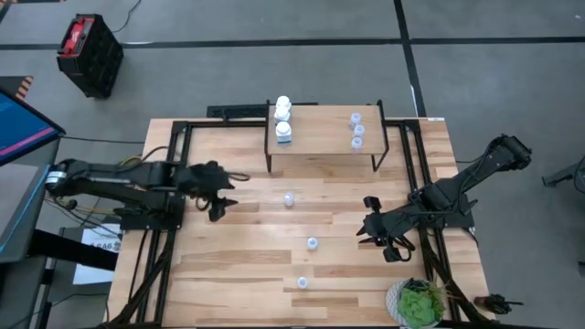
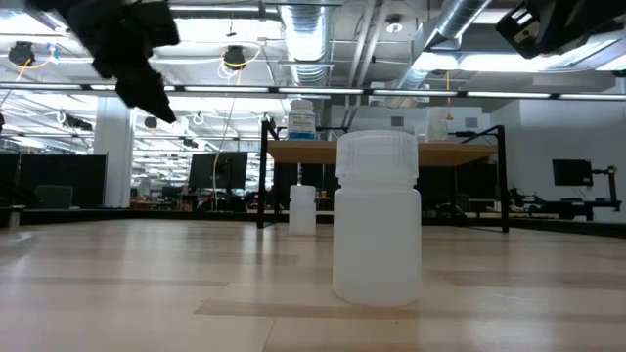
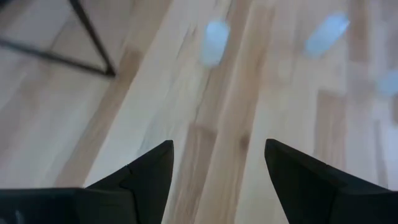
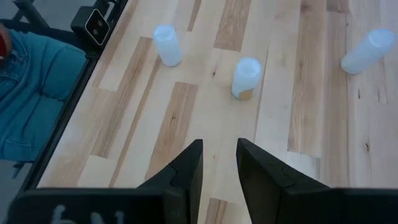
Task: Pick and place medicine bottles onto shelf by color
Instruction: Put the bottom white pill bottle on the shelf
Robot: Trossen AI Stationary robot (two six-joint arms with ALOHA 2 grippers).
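Ahead of the left gripper's (image 3: 217,171) open, empty fingers stands a pale bottle (image 3: 214,42), well apart.

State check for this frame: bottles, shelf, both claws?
White bottles: three upright on the shelf's left end.
Translucent bottles on shelf: three, right end.
Translucent bottles on table: three, upright, apart.
Shelf: standing.
Left claw: open, empty.
Right claw: partly open, empty.
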